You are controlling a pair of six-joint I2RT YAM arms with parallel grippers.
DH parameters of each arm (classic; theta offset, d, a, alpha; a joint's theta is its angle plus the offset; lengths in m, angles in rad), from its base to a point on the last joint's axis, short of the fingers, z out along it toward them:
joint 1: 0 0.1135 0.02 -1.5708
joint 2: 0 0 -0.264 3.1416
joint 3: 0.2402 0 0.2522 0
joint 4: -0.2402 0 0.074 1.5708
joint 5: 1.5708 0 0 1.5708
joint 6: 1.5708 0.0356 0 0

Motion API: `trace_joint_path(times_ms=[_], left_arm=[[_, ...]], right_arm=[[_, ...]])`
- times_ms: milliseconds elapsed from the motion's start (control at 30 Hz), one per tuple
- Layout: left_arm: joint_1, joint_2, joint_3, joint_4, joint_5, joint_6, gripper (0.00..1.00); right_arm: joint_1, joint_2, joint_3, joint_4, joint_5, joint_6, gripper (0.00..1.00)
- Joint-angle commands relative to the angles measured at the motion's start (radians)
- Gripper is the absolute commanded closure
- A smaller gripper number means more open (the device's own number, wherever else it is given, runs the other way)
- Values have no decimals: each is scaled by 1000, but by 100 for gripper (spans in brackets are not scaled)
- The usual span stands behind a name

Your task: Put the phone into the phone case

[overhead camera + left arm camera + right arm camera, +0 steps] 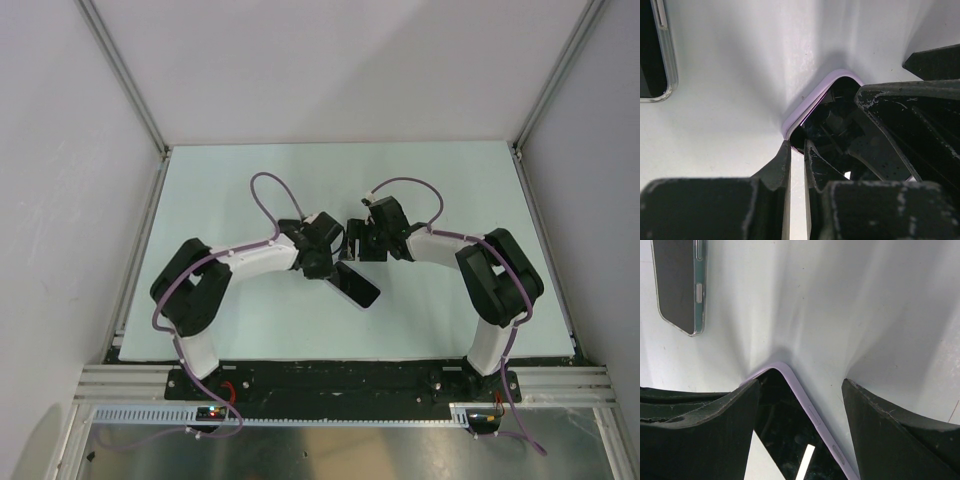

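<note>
A lilac phone case [805,400] with a glossy black phone face [785,430] inside its rim sits between both grippers at mid table [352,238]. My left gripper [797,145] is nearly closed, and its tips pinch one corner of the lilac case [812,100]. My right gripper [801,382] is open. Its fingers straddle the case's opposite corner, the left finger over the black face and the right finger apart from the rim. In the top view the left gripper [335,245] and right gripper [362,240] almost touch.
A second dark phone with a clear rim [355,285] lies flat just beyond the left gripper. It also shows at top left in the left wrist view [652,55] and the right wrist view [677,285]. The white table [250,180] is walled on three sides.
</note>
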Motion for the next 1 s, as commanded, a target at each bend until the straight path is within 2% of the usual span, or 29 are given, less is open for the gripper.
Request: trace_joint_path(times_ms=[0, 467, 767, 967], left_arm=[[-50, 257, -66, 158, 69, -35, 100], [-77, 355, -59, 218, 116, -60, 100], [-76, 301, -72, 230, 118, -42, 100], [-75, 337, -68, 230, 112, -37, 100]], right_arm=[[-2, 14, -3, -89, 36, -34, 27], [-7, -17, -22, -87, 53, -27, 27], [-6, -35, -23, -88, 62, -30, 25], [13, -48, -24, -121, 130, -55, 21]])
